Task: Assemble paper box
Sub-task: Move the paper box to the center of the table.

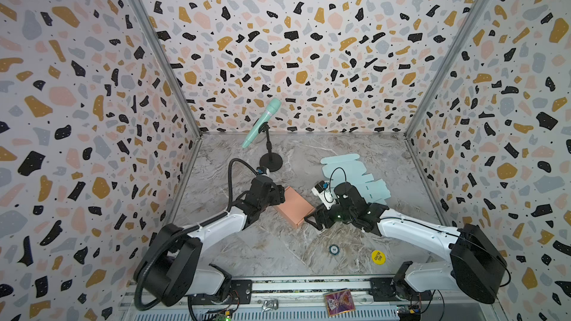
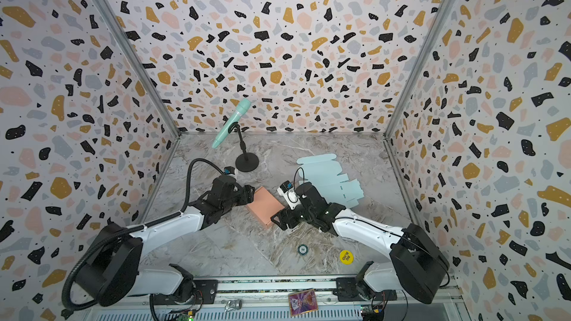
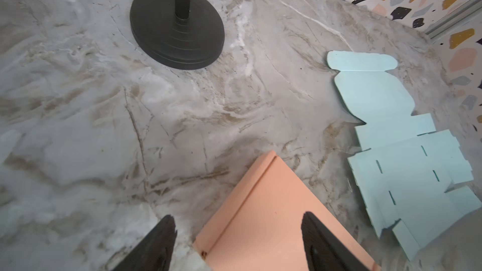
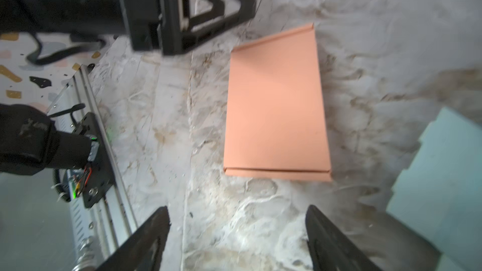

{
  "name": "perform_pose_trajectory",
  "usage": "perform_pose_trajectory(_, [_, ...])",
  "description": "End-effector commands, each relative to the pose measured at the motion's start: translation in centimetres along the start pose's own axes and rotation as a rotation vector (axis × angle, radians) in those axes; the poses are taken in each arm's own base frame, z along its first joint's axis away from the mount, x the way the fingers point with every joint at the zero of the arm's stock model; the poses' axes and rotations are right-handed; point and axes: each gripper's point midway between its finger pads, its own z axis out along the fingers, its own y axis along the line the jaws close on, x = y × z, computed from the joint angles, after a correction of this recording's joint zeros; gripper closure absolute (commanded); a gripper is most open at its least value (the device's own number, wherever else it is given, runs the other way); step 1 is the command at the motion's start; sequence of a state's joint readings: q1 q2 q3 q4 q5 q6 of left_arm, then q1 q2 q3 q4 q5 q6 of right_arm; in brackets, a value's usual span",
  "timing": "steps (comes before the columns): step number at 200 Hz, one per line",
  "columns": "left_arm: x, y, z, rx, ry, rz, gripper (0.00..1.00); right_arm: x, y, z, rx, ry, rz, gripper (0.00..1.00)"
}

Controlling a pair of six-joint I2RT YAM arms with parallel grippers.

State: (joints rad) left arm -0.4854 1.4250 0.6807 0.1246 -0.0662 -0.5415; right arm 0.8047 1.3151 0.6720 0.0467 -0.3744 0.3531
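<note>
Two grippers flanked your closed pink box at the frame's center in both top views: the left gripper had its jaws spread over one corner, and the right gripper was spread too, gripping nothing. The flat blue cardboard sheet lay right of center on the marble table.

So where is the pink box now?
In both top views the pink box lies closed on the table's middle, between the left gripper and right gripper, with the flat blue sheet behind it.

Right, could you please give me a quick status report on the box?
Left pincer open, right pincer open. Pink box folded shut, lying free. Blue blank still flat.
</note>
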Motion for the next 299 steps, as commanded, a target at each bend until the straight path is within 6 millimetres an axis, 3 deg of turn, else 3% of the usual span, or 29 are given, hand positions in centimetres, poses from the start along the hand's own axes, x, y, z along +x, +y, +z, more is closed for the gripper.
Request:
perform_pose_trajectory(1, [-0.5,-1.0,1.5,0.054,0.029,0.061,0.21,-0.1,1.6,-0.1,-0.094,-0.045,0.077,0.13])
perform_pose_trajectory(31, [0.1,-1.3,2.9,0.067,0.066,0.078,0.21,0.2,1.6,0.6,-0.129,-0.062,0.117,0.09])
perform_pose_trajectory(86, [1.8,-1.4,3.3,0.11,0.099,0.062,0.24,0.3,-0.3,1.9,-0.129,-0.071,0.172,0.07])
perform_pose_trajectory(217, [3.3,-1.2,0.4,0.122,0.073,0.04,0.43,0.6,-2.3,5.1,-0.09,-0.017,0.161,0.11])
perform_pose_trajectory(299, [4.1,0.3,0.0,0.067,0.063,0.021,0.44,-0.7,-3.0,7.7,-0.071,0.018,0.109,0.12])
